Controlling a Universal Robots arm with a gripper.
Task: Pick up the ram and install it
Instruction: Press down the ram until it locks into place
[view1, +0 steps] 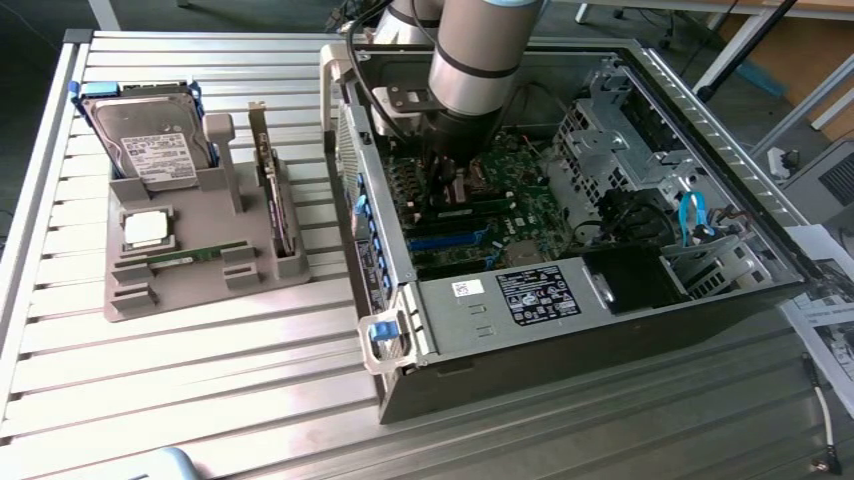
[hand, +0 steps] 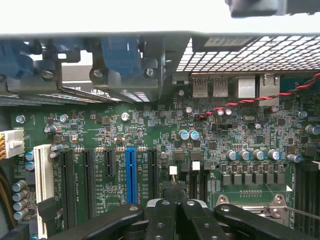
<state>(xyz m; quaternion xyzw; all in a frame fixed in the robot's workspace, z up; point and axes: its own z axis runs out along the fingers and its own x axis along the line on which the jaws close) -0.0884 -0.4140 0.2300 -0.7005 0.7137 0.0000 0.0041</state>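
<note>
Green ram (view1: 196, 256) is lying flat in the grey holder tray (view1: 200, 292) on the desk (view1: 200, 390), well apart from the gripper (hand: 175, 192), which is hovering inside the open computer case (view1: 561, 300) over the motherboard (hand: 150, 130), jaws pressed together, gripping nothing.

Slatted metal table (view1: 200, 380) bearing grey parts tray (view1: 200, 290) and open computer case (view1: 574, 330).

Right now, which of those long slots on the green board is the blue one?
The blue slot stands second from the right in the row. The slots beside it are black, and the one at the far end is white.
</note>
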